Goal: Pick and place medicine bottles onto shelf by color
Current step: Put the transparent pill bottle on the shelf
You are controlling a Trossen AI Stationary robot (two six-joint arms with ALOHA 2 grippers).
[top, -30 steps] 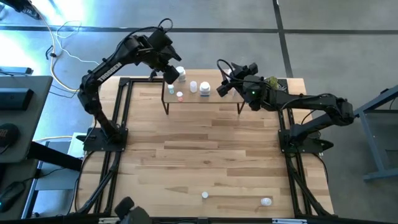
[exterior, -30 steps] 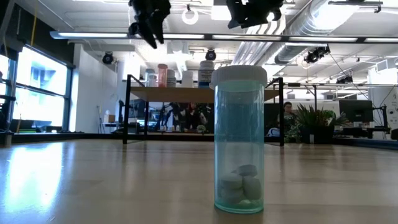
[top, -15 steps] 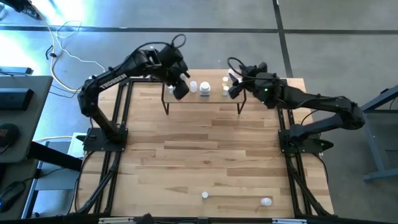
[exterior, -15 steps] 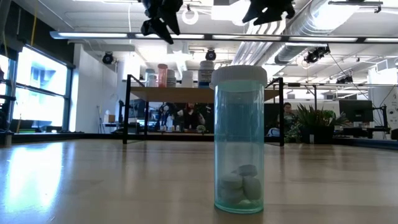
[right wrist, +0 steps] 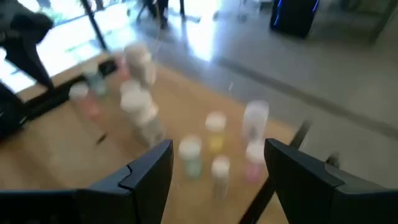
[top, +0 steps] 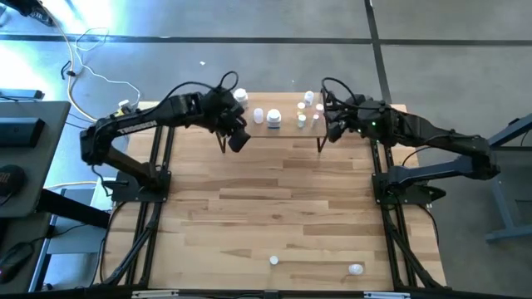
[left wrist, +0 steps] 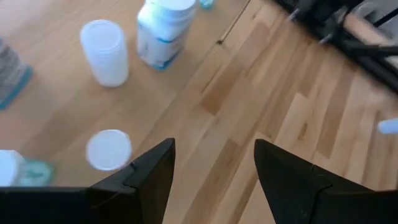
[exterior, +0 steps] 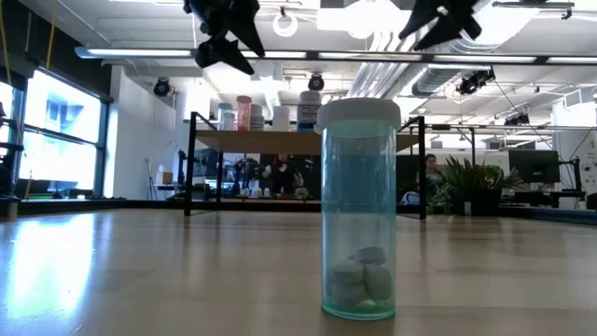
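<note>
An open workshop with grey concrete floor surrounds a plank-topped desk (top: 274, 199), and at its far edge stands the shelf (top: 287, 129), a low light-wood board on black legs. Most of the medicine bottles (top: 273, 118) already stand upright on it, in a cluster toward the left end and another toward the right.

Two are still out on the desk at the near edge, well apart from the shelf: the teal bottle (exterior: 359, 210), white-capped and upright with a few tablets inside, near the middle, and a small white bottle off to its right.

Both arms hang over the shelf. The left gripper (top: 236, 137) sits at the shelf's front left corner, fingers spread and empty. The right gripper (top: 332, 126) hovers at the right end, also spread with nothing between its fingers.

The leftover bottles lie straight toward the near edge from both grippers, axes vertical. The white one looks nearer the right arm's side.
</note>
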